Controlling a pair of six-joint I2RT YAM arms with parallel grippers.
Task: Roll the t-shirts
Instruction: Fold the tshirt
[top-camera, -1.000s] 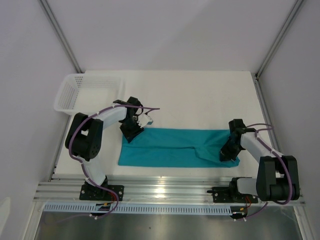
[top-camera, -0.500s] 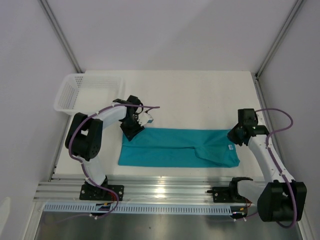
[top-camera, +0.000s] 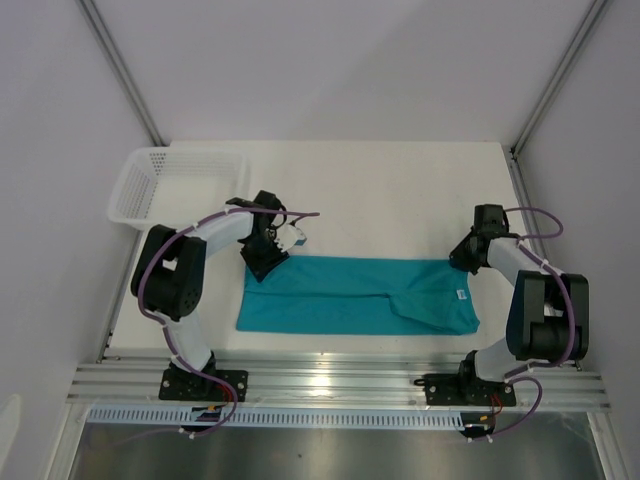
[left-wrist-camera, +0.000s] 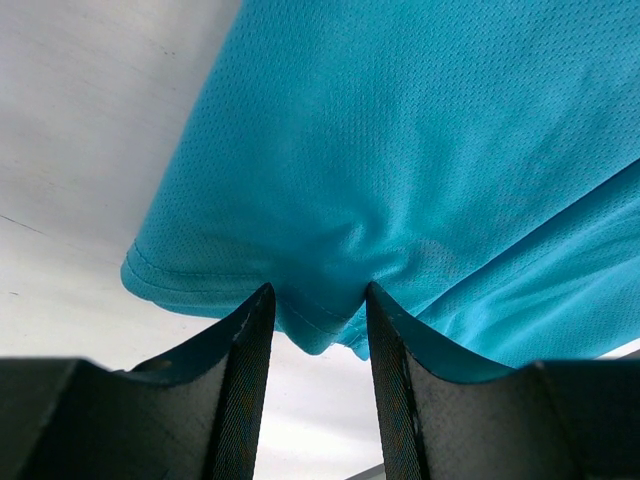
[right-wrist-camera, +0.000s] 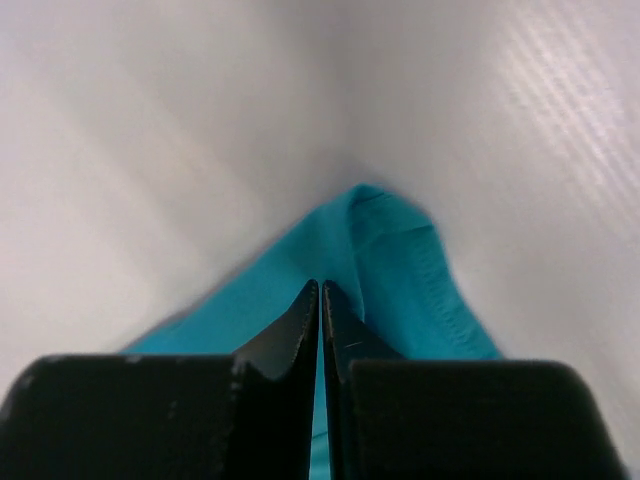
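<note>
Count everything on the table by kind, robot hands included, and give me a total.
Teal t-shirt: 1
White mesh basket: 1
Robot hands: 2 (left hand, right hand)
Total: 4

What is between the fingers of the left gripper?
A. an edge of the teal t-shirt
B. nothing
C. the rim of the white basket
A: the left wrist view shows the hem of the teal t-shirt bunched and pinched in the left gripper.
</note>
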